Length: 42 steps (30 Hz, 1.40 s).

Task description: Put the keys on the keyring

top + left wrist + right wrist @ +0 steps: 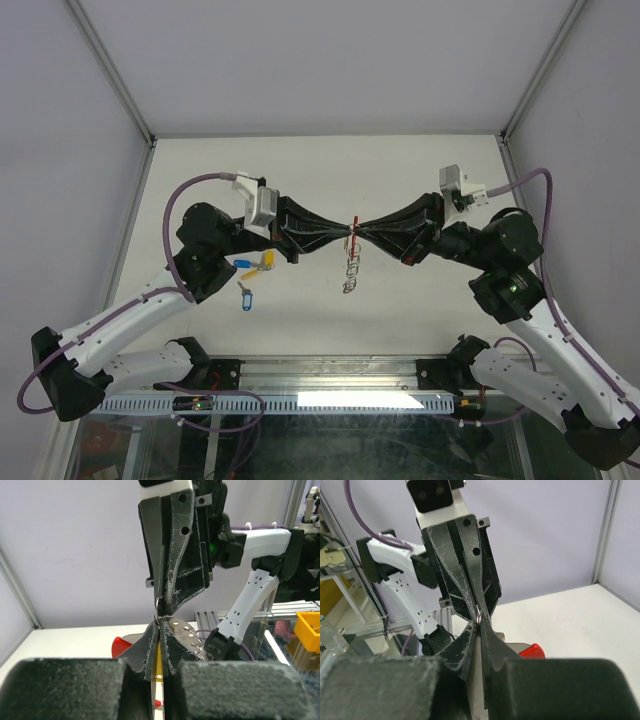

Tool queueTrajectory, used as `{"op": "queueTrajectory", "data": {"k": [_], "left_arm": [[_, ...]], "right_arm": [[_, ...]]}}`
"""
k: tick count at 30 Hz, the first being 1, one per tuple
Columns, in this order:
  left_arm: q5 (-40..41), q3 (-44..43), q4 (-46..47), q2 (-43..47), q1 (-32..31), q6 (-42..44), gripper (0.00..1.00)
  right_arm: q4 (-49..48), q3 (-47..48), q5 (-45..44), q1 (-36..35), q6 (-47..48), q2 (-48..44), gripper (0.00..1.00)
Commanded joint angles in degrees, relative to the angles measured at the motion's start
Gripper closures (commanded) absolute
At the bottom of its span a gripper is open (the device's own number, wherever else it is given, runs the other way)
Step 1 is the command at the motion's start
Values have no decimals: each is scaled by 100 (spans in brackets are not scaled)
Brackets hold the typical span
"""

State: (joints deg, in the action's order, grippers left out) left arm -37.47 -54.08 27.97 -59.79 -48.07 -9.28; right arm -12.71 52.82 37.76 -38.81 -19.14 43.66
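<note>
Grippers meet tip to tip above the table [430, 310], keyring [350, 270] dangling at the junction.
Left gripper [345, 232] is clenched on a small metal ring [160, 605], which points straight at the right gripper [366, 230]. The right gripper's tips look pinched at that ring; cannot tell if it truly grips. The keyring hangs with its long axis vertical, equally near both arms. Spare keys [256, 265] lie on the table to its left, nearer the left arm.
</note>
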Motion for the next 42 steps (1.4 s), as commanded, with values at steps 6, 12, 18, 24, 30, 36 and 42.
{"op": "queueTrajectory", "data": {"k": [6,12,18,24,30,36,42], "left_arm": [[208,-854,-2450,142,-64,1489,100],[148,-1159,-3190,81,-62,1925,100],[135,-1421,-3897,19,-66,2402,100],[-47,-1503,-4205,55,-62,2633,100],[-346,-1582,-4382,77,-64,2827,100],[-595,-1622,-4432,117,-63,2904,100],[-777,-1657,-4431,108,-62,2881,100]], "right_arm": [[2483,1305,12,-22,1557,-20,83],[3132,1620,65,-23,2016,121,79],[4430,2270,154,-23,2555,673,79],[4035,1848,674,-22,2471,664,79],[3076,1175,1321,-24,2441,559,81],[2873,1029,1702,-29,2600,676,82],[2656,935,1756,-27,2552,775,81]]}}
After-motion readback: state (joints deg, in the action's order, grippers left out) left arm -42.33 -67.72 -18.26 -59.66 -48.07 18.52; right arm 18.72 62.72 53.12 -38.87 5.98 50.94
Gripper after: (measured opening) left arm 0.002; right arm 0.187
